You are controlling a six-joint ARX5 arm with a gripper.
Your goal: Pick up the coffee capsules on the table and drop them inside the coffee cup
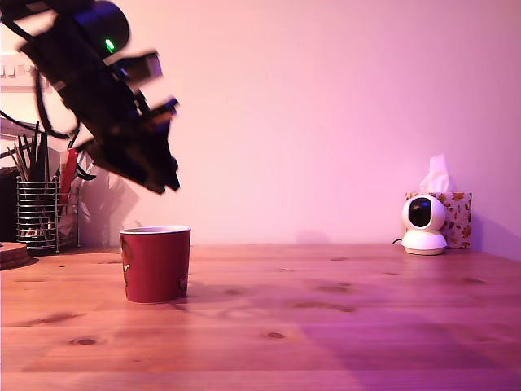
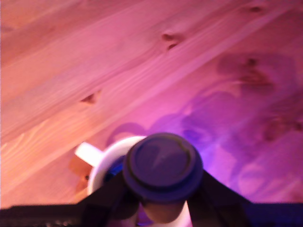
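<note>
In the wrist view a dark grey-black coffee capsule (image 2: pixel 163 165) fills the space between my fingers, its round lid facing the camera. My gripper (image 2: pixel 163 208) is shut on it. Right beneath it shows the pale rim of the coffee cup (image 2: pixel 102 163), and a bit of blue shows inside that rim. In the exterior view the dark red coffee cup (image 1: pixel 155 265) stands on the wooden table at the view's left. The gripper (image 1: pixel 167 183) hangs tilted a short way above the cup's mouth. The capsule cannot be made out in that view, and no other capsule lies on the table.
A wire mesh utensil holder (image 1: pixel 37 213) stands at the back on the exterior view's left, with a round wooden piece (image 1: pixel 12 254) in front of it. A small white camera (image 1: pixel 423 224) and a tissue box (image 1: pixel 456 216) sit at the back right.
</note>
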